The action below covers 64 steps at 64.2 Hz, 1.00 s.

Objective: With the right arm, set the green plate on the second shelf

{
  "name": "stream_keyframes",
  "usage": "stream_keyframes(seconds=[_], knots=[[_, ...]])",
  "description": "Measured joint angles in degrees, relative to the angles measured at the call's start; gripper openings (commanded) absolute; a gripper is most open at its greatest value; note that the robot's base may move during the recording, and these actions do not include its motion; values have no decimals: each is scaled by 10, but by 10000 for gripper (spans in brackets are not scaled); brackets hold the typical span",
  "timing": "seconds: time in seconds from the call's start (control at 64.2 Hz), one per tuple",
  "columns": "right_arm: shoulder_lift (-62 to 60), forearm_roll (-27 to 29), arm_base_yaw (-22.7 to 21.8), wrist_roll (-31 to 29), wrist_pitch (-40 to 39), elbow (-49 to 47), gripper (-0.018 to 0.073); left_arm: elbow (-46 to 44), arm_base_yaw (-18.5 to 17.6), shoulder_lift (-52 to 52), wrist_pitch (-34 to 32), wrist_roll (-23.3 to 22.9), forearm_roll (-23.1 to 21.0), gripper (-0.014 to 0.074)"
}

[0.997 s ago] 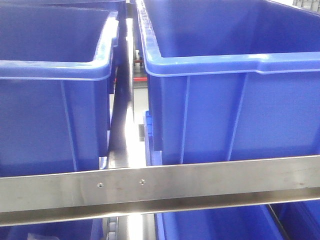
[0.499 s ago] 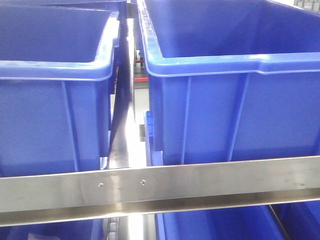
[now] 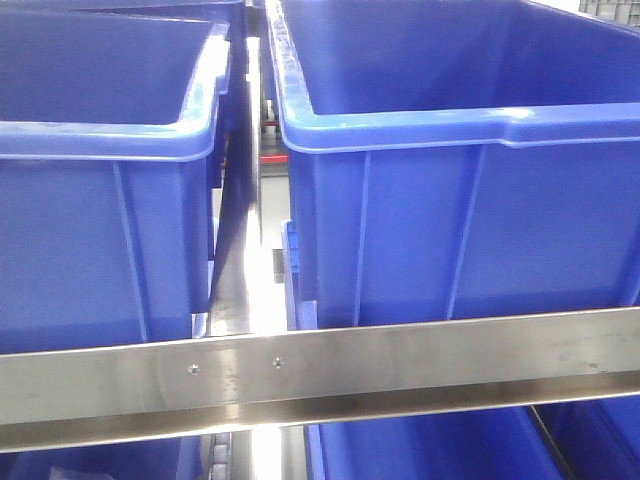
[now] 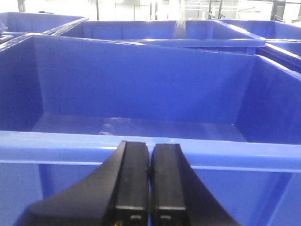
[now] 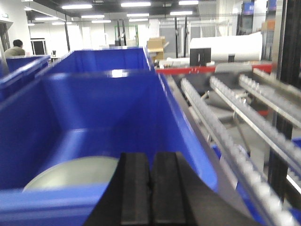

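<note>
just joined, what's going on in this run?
Nothing is being held right now. The right hand is shut and empty, hovering at the near rim of a blue bin that has the green plate lying flat on its floor. The left hand is also shut, parked at the rim of another blue bin that looks empty. The front view shows only bins behind a metal shelf rail, no arms. The plate has not been picked up yet.

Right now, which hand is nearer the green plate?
Right. The right hand hangs at the bin rim above the green plate; the left hand faces a bin showing no plate.
</note>
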Motion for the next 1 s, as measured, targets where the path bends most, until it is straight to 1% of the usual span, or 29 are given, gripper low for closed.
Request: stream_keyframes(seconds=[0.171, 0.561, 0.763, 0.888, 0.997], knots=[[-50, 6, 0, 0, -9, 56, 49, 0, 0, 0, 0, 0, 0, 130], [-54, 9, 0, -4, 3, 59, 49, 0, 0, 0, 0, 0, 0, 130], [-54, 47, 0, -55, 17, 59, 49, 0, 0, 0, 0, 0, 0, 130], [-54, 70, 0, -66, 11, 59, 49, 0, 0, 0, 0, 0, 0, 130], [-54, 82, 3, -68, -11, 59, 49, 0, 0, 0, 0, 0, 0, 130]])
